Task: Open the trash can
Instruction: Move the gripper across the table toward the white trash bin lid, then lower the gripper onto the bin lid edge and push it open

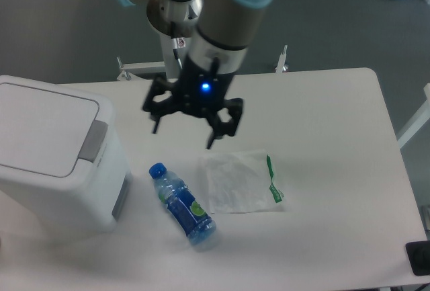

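On the left edge of the white table (pixel 322 103) stands the trash can (pixel 57 160), its flat white lid (pixel 40 130) down and the grey push latch (pixel 93 141) on its right rim. Above the table's middle hangs the gripper (pixel 183 138), fingers spread apart and holding nothing, a blue light glowing on its body. Below it lie a blue-capped plastic water bottle (pixel 182 205) on its side and, just beside it to the right, a clear plastic bag (pixel 238 181) with a green strip
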### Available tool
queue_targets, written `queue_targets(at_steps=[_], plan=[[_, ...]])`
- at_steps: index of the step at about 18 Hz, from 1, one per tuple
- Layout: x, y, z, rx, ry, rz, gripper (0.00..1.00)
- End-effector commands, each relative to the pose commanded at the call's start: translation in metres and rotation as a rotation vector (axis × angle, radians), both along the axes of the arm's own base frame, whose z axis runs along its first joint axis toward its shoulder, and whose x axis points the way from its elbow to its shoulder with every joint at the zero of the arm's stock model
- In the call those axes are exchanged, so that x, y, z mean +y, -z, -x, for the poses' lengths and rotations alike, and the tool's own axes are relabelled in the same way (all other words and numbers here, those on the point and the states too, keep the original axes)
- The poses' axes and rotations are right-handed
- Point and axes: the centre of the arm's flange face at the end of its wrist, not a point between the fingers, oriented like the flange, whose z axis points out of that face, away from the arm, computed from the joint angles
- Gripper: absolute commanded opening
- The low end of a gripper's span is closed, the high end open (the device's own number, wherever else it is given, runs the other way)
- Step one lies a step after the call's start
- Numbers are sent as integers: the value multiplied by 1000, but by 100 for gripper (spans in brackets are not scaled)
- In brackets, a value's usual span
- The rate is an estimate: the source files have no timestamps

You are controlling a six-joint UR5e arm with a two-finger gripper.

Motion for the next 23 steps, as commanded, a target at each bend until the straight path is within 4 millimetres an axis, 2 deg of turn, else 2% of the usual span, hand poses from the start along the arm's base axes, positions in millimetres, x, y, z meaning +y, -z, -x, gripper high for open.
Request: queue_targets(at_steps=[5, 11, 18, 23], plan=[[10, 4, -19, -23, -12, 14, 100], [19, 23, -41, -60, -19, 55, 100], [21, 34, -42, -69, -14, 72, 100], [27, 35, -37, -51, -35, 45, 100]])
